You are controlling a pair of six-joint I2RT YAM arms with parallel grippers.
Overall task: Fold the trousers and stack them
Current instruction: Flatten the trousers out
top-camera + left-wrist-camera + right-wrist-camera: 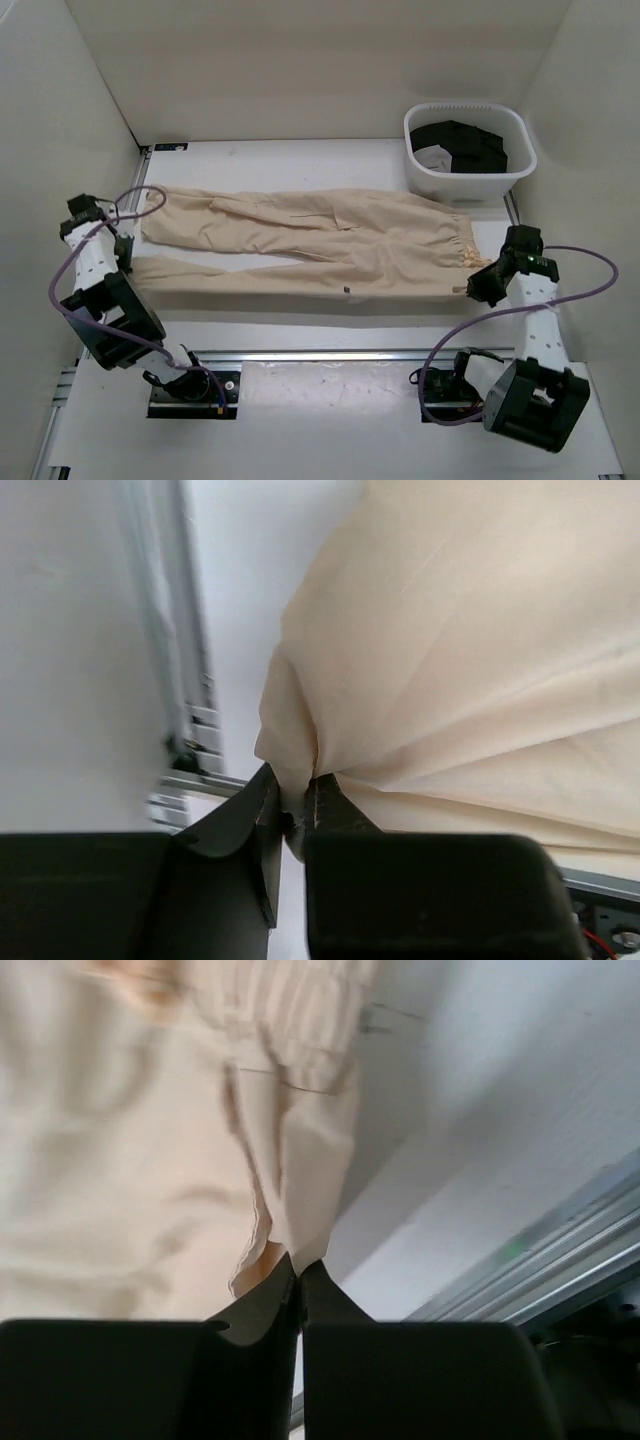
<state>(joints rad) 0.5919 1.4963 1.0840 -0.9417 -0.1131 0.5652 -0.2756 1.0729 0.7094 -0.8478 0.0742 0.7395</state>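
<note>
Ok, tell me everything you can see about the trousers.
The trousers are light beige, soft wrinkled cloth, spread lengthwise on the white table, legs pointing left and slightly parted, gathered waistband at the right. The left gripper pinches a leg end; the right gripper pinches the waistband's near corner.

Right wrist view shows the trousers (pixel 130 1190) blurred and cropped.

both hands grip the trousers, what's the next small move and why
Probably lift both hands a little together: the left hand pinches a leg end and the right hand the waist corner of the trousers, whose near edge is already off the table.
</note>
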